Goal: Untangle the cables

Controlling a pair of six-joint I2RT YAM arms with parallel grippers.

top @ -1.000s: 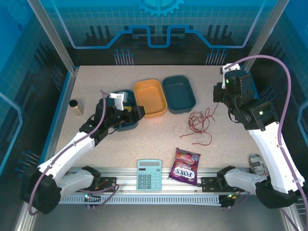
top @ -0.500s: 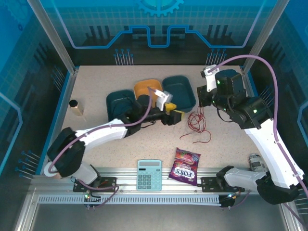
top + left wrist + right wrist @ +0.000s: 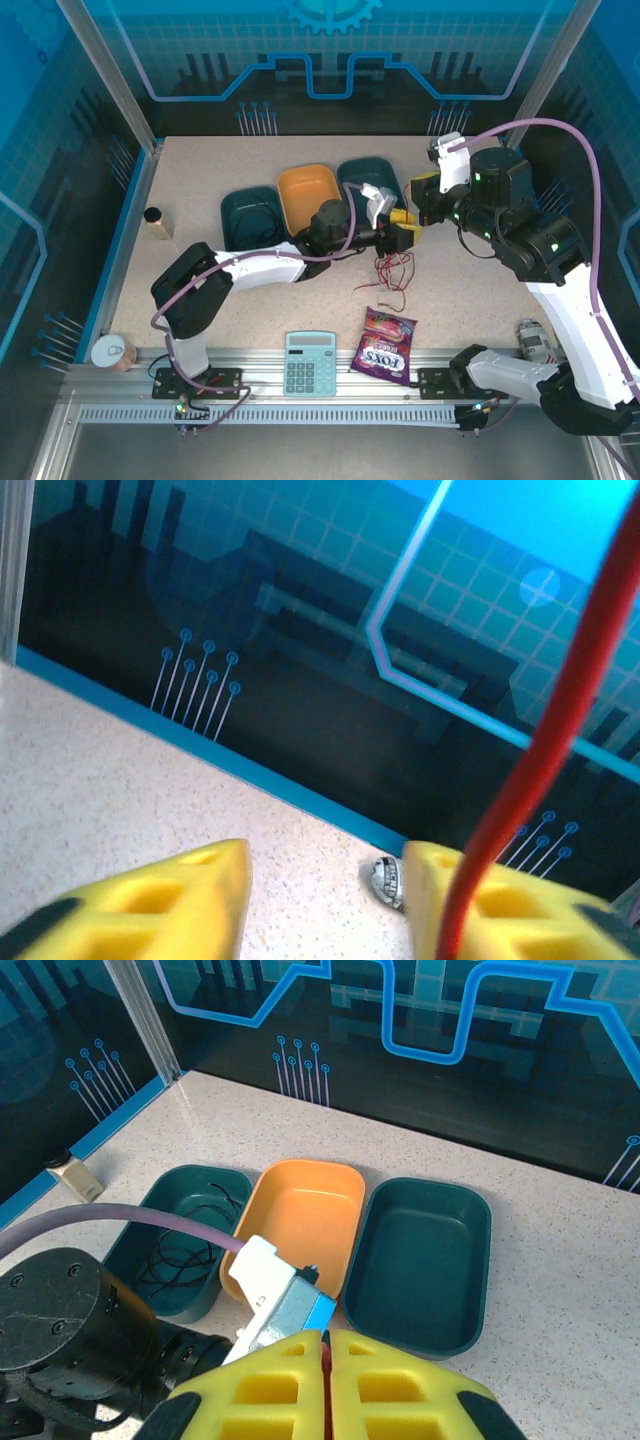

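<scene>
Between the right hand's (image 3: 325,1342) clenched pads a sliver of red cable (image 3: 560,710) shows, so that hand is grasping it. The rest of it trails in loose loops just below both hands, down toward the table (image 3: 200,170). The left hand (image 3: 325,870) sits right beside the right one, jaws apart w/ a clear gap. The red strand crosses the face of one finger (image 3: 540,900), not thru the gap, so nothing is held there yet. Risks, imo: if the left hand shuts as is, it pinches air or nips the strand on a pad edge, and it slips on the first pull. Hands are v. close, so a small misjudged move could knock one into the other. Pulling apart w/o knowing how the loops below cross could cinch a knot tighter instead of freeing it. The black cable (image 3: 175,1260) lies coiled in a teal tray (image 3: 185,1182) ahead-left of the right hand, well apart.
</scene>
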